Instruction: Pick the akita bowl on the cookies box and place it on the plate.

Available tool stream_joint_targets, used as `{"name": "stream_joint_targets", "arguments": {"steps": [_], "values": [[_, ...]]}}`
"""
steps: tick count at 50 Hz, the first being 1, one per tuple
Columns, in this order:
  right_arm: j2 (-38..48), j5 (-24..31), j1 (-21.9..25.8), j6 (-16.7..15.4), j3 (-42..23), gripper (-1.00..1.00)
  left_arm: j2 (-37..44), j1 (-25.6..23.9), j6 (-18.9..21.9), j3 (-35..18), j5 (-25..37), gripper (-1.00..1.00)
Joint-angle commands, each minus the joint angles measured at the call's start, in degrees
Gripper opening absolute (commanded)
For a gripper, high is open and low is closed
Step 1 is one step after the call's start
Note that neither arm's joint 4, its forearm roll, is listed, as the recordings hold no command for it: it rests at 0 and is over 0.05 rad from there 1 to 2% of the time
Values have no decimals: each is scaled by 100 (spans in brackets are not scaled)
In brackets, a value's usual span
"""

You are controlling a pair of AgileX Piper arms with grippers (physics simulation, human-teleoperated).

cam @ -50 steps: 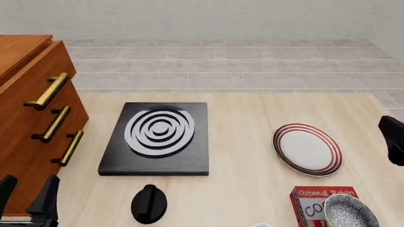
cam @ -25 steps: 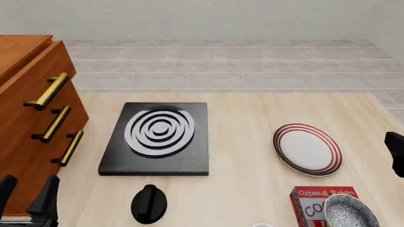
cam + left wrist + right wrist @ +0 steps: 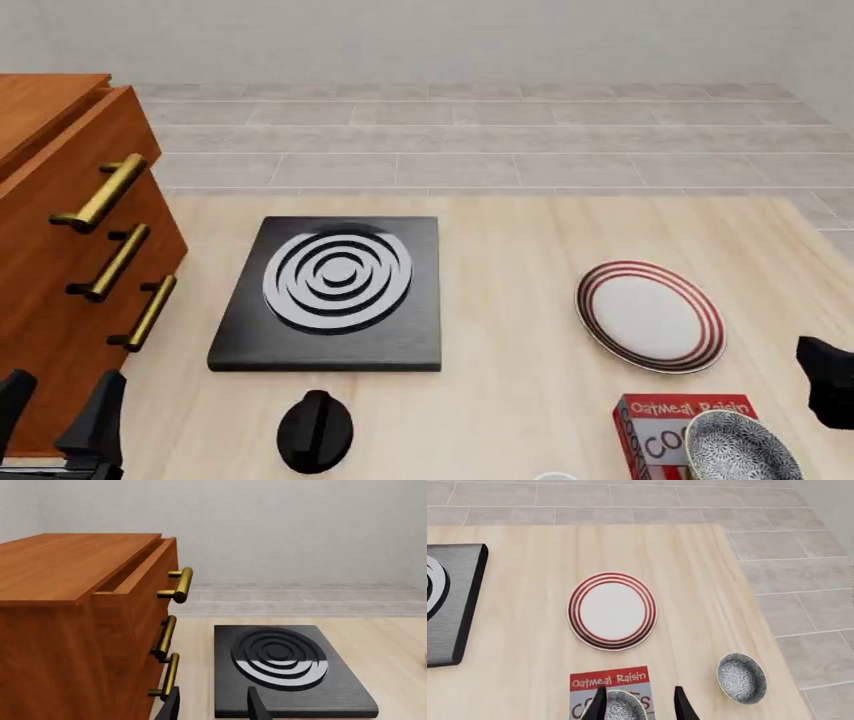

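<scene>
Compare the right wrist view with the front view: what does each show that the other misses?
Only the right wrist view shows a second speckled bowl sitting on the table beside the cookies box.

Only the front view shows the wooden cabinet, the black knob and the left pincer.

Both show the plate, the box with the akita bowl on it, and the stove.
</scene>
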Motion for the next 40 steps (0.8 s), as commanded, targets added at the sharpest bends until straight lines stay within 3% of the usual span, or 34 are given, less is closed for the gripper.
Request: {"name": "stream_joint_targets", "arguments": {"steps": [1,7,8,24,40], "values": [[-232,349,-102,-95,97,100,0,0,0,0,0,100],[-325,418,-210,-26,192,100,0,0,0,0,0,100],[-322,451,-179,109,193,100,0,0,0,0,0,100],[-440,478,-259,162,666,100,0,0,0,0,0,100],[-304,141,-414,363,1045,100,0,0,0,0,0,100]]}}
